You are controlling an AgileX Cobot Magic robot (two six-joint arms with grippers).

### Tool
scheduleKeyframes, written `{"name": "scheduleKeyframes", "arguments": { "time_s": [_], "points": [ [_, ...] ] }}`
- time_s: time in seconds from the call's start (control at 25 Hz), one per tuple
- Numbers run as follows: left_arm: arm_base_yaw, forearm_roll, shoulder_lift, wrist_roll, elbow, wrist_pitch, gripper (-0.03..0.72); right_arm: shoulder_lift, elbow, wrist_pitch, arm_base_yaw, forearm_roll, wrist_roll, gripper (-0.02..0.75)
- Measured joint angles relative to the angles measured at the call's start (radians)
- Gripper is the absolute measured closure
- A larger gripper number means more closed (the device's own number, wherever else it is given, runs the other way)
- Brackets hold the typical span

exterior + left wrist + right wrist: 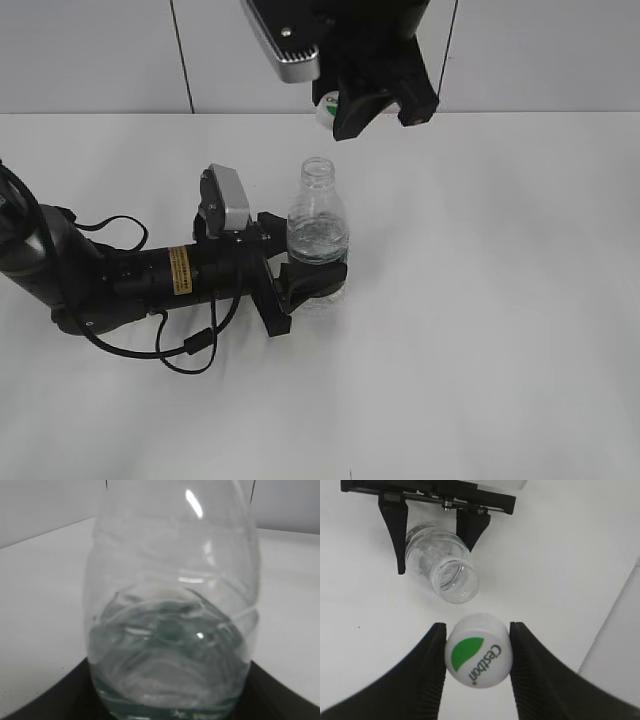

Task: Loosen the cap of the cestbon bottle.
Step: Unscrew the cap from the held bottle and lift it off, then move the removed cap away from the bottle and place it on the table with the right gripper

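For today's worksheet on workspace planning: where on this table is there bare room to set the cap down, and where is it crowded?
Bare table lies right of the cestbon bottle, and along the front edge. The left is crowded: the left gripper clamps the bottle, with its arm and cable behind. The right gripper holds the cap above the open neck.

White table (520, 330) w/ pale wall (90, 55), maybe tiled.

Left pincer (318, 268) low, right pincer (477, 655) raised
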Motion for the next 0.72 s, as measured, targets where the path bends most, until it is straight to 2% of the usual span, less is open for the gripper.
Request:
{"name": "scheduleKeyframes", "arguments": {
  "time_s": [0.12,0.2,0.32,0.48,0.6,0.72],
  "points": [
    [0.000,0.000,0.000,0.000,0.000,0.000,0.276,-0.035,0.000,0.000,0.000,0.002,0.084,0.443],
    [0.000,0.000,0.000,0.000,0.000,0.000,0.276,-0.062,0.000,0.000,0.000,-0.002,0.232,0.443],
    [0.000,-0.009,0.000,0.000,0.000,0.000,0.276,-0.090,0.000,0.000,0.000,-0.058,0.585,0.443],
    [0.000,-0.022,0.000,0.000,0.000,0.001,0.276,-0.097,0.000,0.001,-0.001,-0.160,0.962,0.444],
    [-0.001,-0.028,0.000,-0.004,0.000,0.003,0.276,-0.097,0.000,0.001,-0.026,-0.173,1.145,0.444],
    [-0.001,-0.034,0.000,-0.011,0.000,0.004,0.276,-0.097,0.000,0.001,-0.097,-0.152,1.242,0.444]
  ]
}}
